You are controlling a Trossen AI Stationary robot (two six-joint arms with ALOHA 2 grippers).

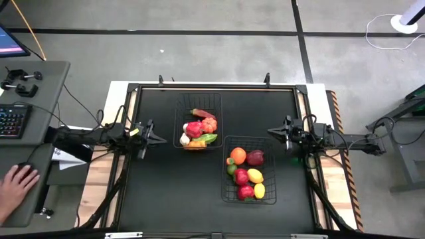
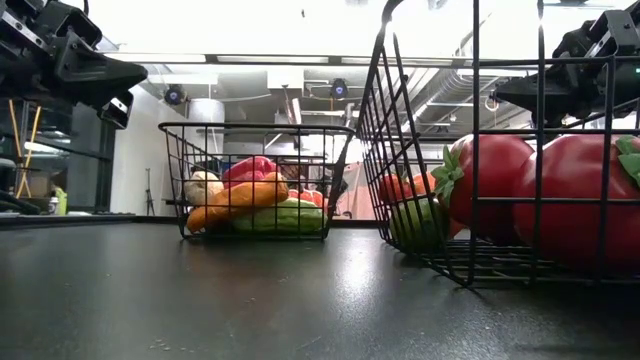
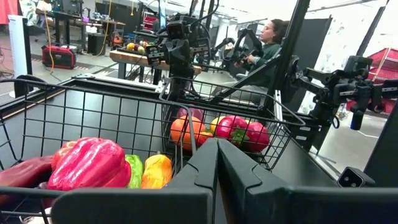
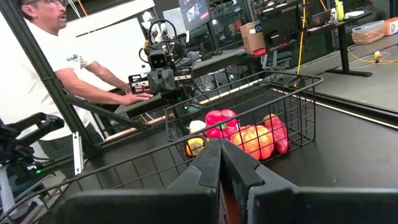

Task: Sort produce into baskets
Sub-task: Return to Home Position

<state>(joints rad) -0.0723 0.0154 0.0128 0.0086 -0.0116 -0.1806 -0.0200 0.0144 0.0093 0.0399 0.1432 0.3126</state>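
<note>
The near basket (image 2: pixel 474 120) stands on the black worktop (image 2: pixel 200 290), holding red pieces (image 2: pixel 575 200) with green tops beside orange and yellow ones. Behind it, close by, the far basket (image 2: pixel 258 126) holds a red pepper (image 2: pixel 250 168), a carrot, a green piece and garlic. The left gripper (image 1: pixel 157 138) and right gripper (image 1: pixel 273 131) hang at opposite worktop sides, each with fingers together and empty.

Grey desk (image 1: pixel 46 86) with 1 keyboard (image 1: pixel 12 121) (backlit) and mouse (image 1: pixel 28 165) beside the black table (image 1: pixel 166 192); white floor cable (image 1: pixel 384 34)
</note>
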